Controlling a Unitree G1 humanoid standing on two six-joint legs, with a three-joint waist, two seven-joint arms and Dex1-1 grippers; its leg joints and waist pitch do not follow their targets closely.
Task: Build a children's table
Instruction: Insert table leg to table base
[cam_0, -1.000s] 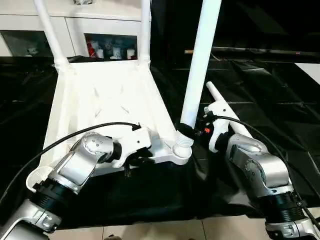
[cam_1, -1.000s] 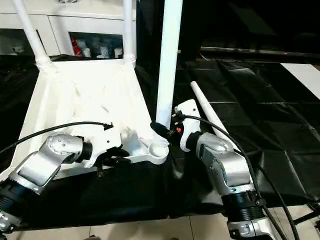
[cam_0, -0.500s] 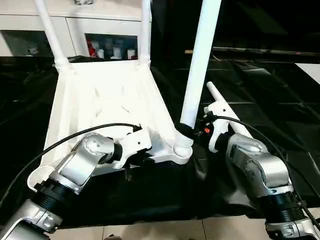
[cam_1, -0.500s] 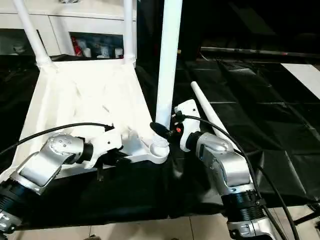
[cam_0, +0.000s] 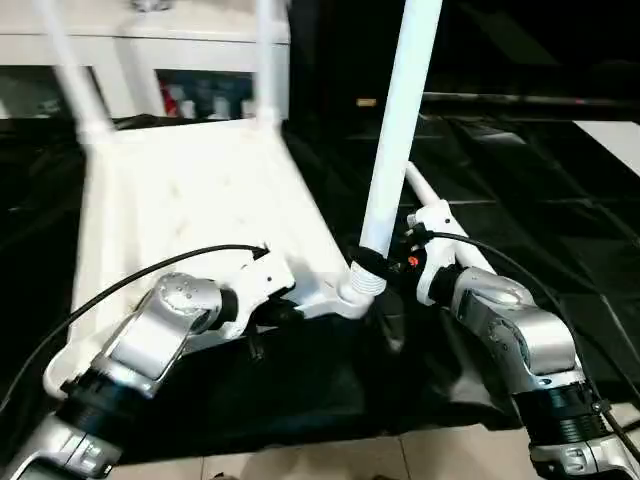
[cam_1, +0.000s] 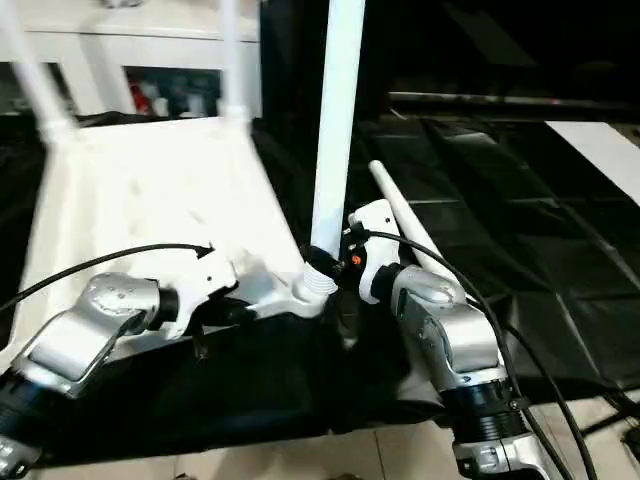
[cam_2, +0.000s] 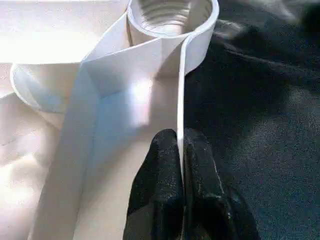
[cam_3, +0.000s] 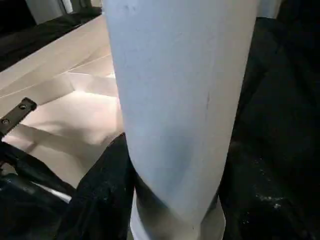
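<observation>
The children's table top (cam_0: 190, 200) lies upside down on the black-covered work table, with two legs (cam_0: 268, 60) standing in its far corner sockets. My left gripper (cam_2: 180, 140) is shut on the thin wall of the top's near rim, close to the near right corner socket (cam_2: 170, 15). My right gripper (cam_0: 385, 268) is shut on the foot of a third leg (cam_0: 395, 130), which stands almost upright with its ribbed end in that socket (cam_0: 358, 288). Black fingers (cam_3: 105, 190) hug the leg (cam_3: 175, 100) on both sides. A fourth leg (cam_1: 400, 215) lies on the cover behind my right wrist.
A white cabinet (cam_0: 200, 90) with glass doors stands behind the table top. The black cover (cam_0: 540, 190) stretches to the right and is rucked up under the near corner. The work table's front edge and the tiled floor (cam_0: 300, 465) are just below my forearms.
My left gripper has closed on the near rim. The table top has swung, its far end and two standing legs moving left. The right gripper keeps its hold on the leg.
</observation>
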